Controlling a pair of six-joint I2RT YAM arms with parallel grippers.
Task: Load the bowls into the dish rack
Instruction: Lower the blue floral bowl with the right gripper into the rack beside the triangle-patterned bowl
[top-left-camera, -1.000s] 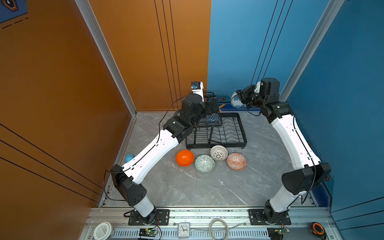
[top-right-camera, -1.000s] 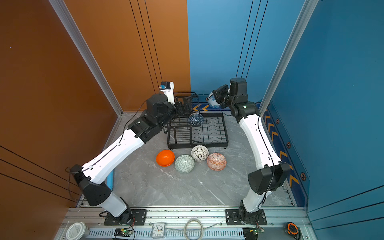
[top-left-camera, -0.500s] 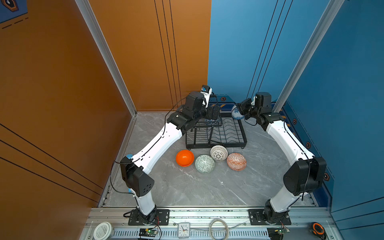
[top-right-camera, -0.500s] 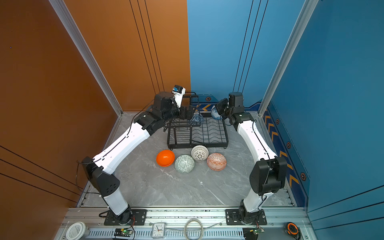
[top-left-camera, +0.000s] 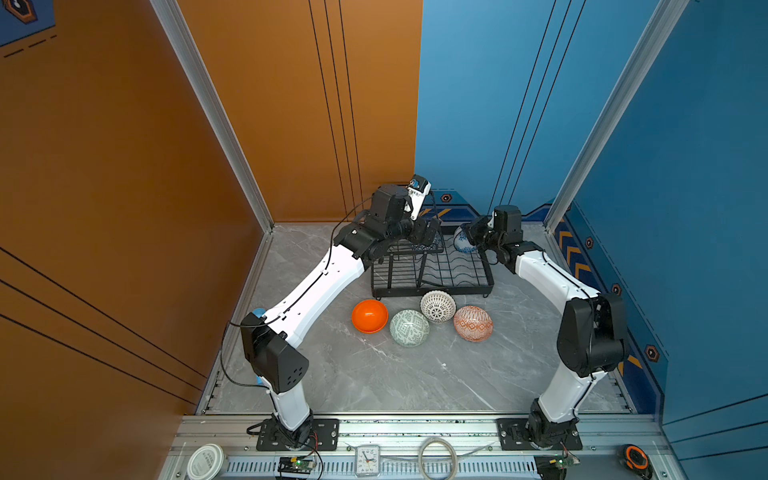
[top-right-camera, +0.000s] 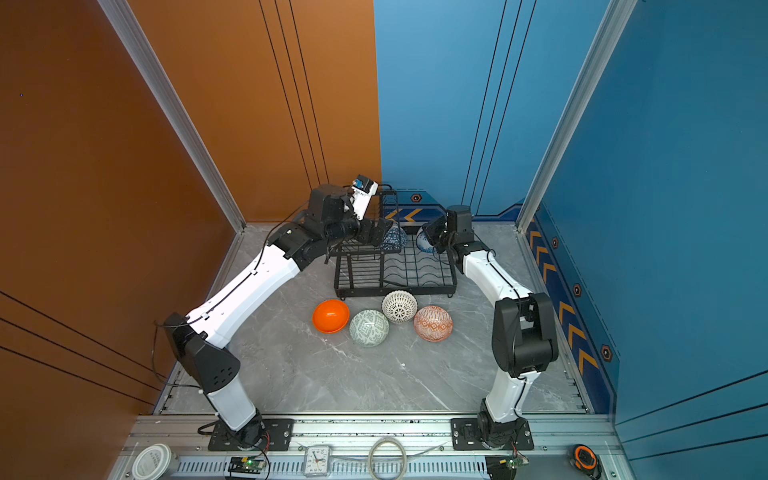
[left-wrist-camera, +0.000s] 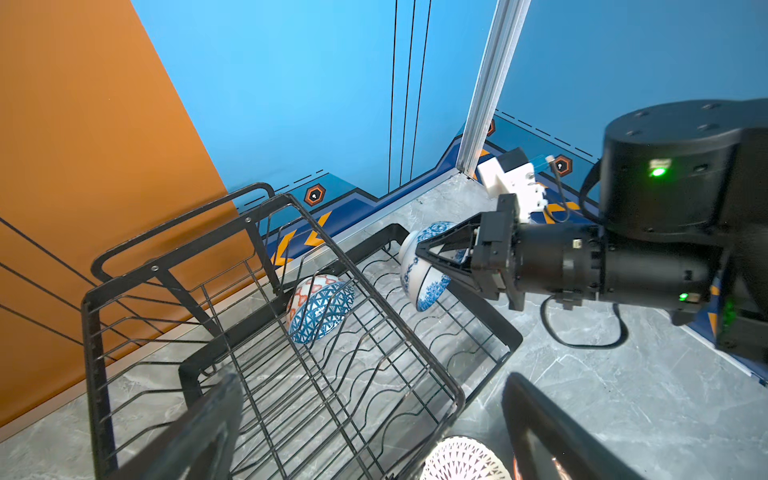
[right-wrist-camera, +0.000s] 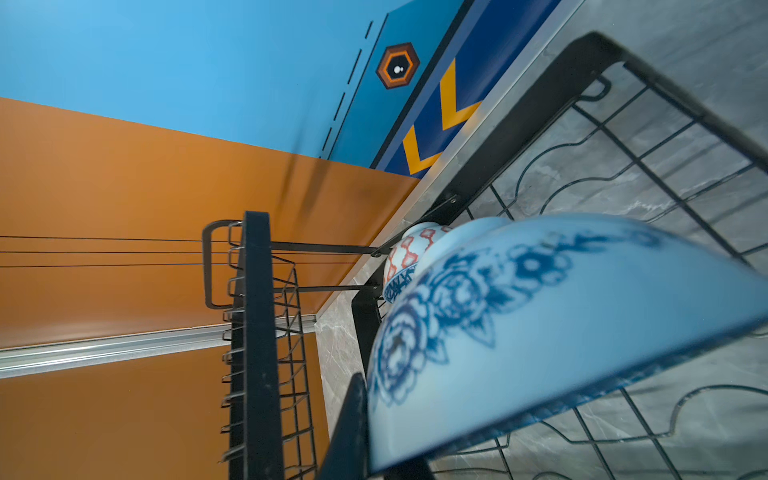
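The black wire dish rack (top-left-camera: 432, 272) (top-right-camera: 395, 270) (left-wrist-camera: 257, 374) stands at the back of the table. A blue geometric bowl (left-wrist-camera: 320, 309) (top-right-camera: 395, 239) leans on edge in its base tray. My right gripper (top-left-camera: 467, 237) (left-wrist-camera: 424, 257) (right-wrist-camera: 374, 449) is shut on the rim of the white bowl with blue flowers (top-left-camera: 462, 243) (top-right-camera: 424, 243) (left-wrist-camera: 417, 274) (right-wrist-camera: 540, 332), held just above the tray's far right corner. My left gripper (top-left-camera: 430, 233) (left-wrist-camera: 374, 436) is open and empty over the raised shelf. The orange bowl (top-left-camera: 369, 316), the pale green bowl (top-left-camera: 409, 327), the lattice bowl (top-left-camera: 437, 306) and the diamond bowl (top-left-camera: 473, 323) sit in front of the rack.
The orange and blue walls rise close behind the rack. A light-blue cylinder (top-left-camera: 258, 311) peeks out behind my left arm. On the front rail lie a white lid (top-left-camera: 205, 461), a clock (top-left-camera: 367, 459), a cable ring (top-left-camera: 437, 457) and a tape measure (top-left-camera: 636, 457).
My right gripper has come down with the floral bowl towards the tray's far right corner. My left wrist has turned somewhat and is tilted over the shelf, still open.
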